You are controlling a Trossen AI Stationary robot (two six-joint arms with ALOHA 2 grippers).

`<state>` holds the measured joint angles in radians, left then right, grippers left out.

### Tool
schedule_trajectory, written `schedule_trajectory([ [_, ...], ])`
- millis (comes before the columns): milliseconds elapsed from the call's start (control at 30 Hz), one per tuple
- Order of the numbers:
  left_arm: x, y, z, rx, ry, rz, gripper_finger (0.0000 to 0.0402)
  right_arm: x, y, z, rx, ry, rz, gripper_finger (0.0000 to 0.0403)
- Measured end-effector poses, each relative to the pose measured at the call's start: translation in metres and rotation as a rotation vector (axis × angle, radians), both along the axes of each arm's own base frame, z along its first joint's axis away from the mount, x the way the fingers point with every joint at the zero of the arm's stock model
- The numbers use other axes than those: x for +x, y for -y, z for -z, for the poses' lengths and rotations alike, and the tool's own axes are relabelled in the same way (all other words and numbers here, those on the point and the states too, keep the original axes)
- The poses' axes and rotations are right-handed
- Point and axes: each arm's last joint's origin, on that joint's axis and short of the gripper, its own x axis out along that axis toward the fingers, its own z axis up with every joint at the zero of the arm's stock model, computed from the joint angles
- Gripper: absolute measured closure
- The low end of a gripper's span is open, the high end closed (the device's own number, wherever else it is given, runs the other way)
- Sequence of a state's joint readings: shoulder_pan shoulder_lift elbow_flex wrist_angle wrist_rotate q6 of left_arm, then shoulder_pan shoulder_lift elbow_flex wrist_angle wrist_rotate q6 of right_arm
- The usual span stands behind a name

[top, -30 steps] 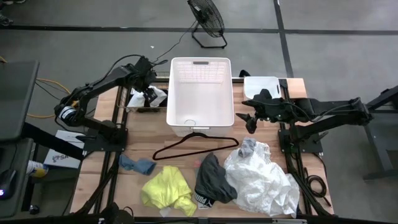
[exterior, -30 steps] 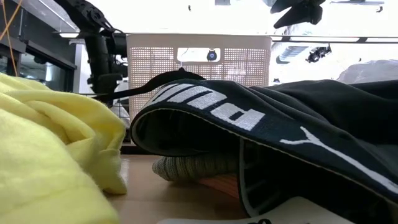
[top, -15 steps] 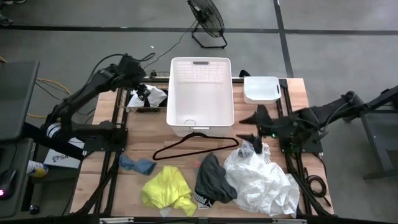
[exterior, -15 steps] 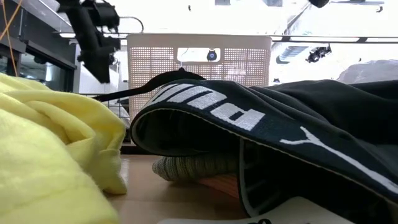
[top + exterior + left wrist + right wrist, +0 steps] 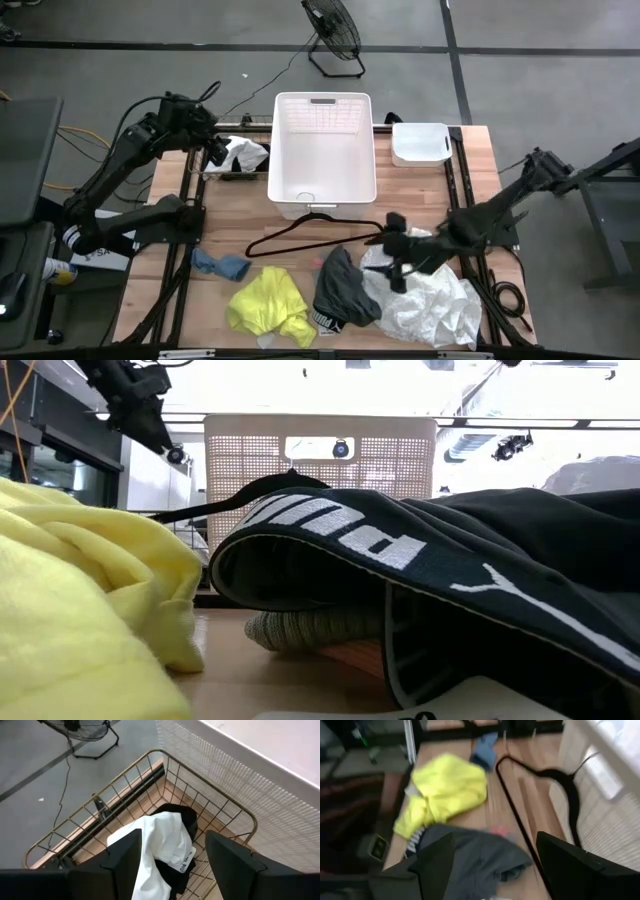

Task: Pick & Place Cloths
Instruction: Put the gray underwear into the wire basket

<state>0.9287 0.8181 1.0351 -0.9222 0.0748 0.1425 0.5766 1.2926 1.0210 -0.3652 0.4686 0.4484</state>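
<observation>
Near the table's front edge lie a large white cloth (image 5: 430, 298), a dark grey and black cloth (image 5: 340, 288) with a lettered waistband (image 5: 340, 530), a yellow cloth (image 5: 268, 305) (image 5: 445, 790), a blue piece (image 5: 222, 265) and a small pink piece (image 5: 322, 262). My right gripper (image 5: 388, 268) (image 5: 495, 875) hovers open over the place where the white and dark grey cloths meet. My left gripper (image 5: 214, 150) (image 5: 170, 870) hangs open above a wire basket (image 5: 220, 810) that holds a white cloth (image 5: 160, 840) and a black cloth (image 5: 182, 817).
A white plastic basket (image 5: 322, 195) stands in the table's far middle. A thin black hanger (image 5: 310, 235) lies in front of it, between the basket and the cloths. A white lid-like tray (image 5: 420, 143) sits at the far right. A floor fan (image 5: 335, 35) stands beyond the table.
My right gripper has swung from beside the white basket's right wall toward the near edge and leftward, coming down over the white and dark grey cloths. My left gripper has risen from the wire basket and drawn a little toward the table's left edge. The cloths have stayed in place.
</observation>
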Motion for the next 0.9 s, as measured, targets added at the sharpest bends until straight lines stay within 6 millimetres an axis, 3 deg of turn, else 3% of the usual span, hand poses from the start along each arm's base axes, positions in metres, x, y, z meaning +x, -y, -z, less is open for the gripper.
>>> schedule_trajectory([
  [333,0.005,-0.003,0.001,-0.031,0.041,0.064,0.0187,0.038,-0.022,0.059,-0.209,-0.126,-0.084,0.0131],
  [567,0.006,-0.003,0.000,-0.022,0.053,0.078,0.0187,0.057,-0.027,0.094,-0.233,-0.182,-0.080,0.0131],
  [900,0.006,-0.003,0.000,-0.023,0.054,0.082,0.0187,0.069,-0.019,0.117,-0.183,-0.250,-0.039,0.0131],
])
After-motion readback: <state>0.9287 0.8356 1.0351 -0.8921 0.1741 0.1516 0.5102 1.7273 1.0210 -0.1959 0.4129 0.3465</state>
